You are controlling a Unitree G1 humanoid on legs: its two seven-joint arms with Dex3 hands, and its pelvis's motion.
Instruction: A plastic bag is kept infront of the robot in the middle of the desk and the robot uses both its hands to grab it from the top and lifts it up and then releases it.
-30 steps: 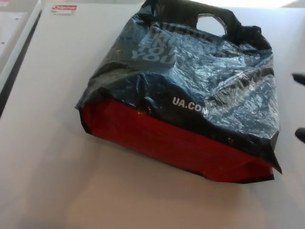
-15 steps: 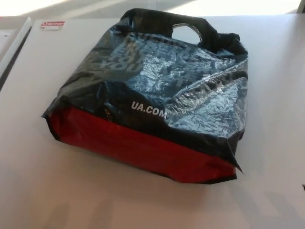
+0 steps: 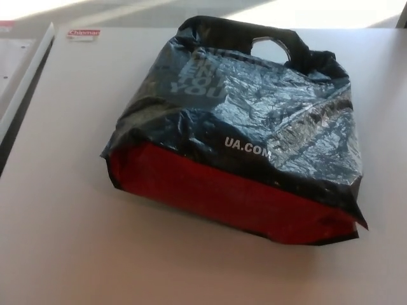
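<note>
A black plastic bag (image 3: 248, 121) lies flat on the white desk (image 3: 57, 210) in the middle of the head view. Its red bottom gusset (image 3: 235, 197) faces me, and its cut-out handle (image 3: 272, 47) points to the far edge. White lettering reading UA.COM runs across its middle. Neither of my hands shows in this view.
A small white label with red print (image 3: 83, 33) lies on the desk at the far left. A second white surface (image 3: 19, 57) adjoins the desk on the left, across a dark gap. Bright light falls on the floor beyond the far edge.
The whole picture has shifted as the camera moved. Black fingertips that showed at the right edge one second ago are out of view. The bag itself lies as before.
</note>
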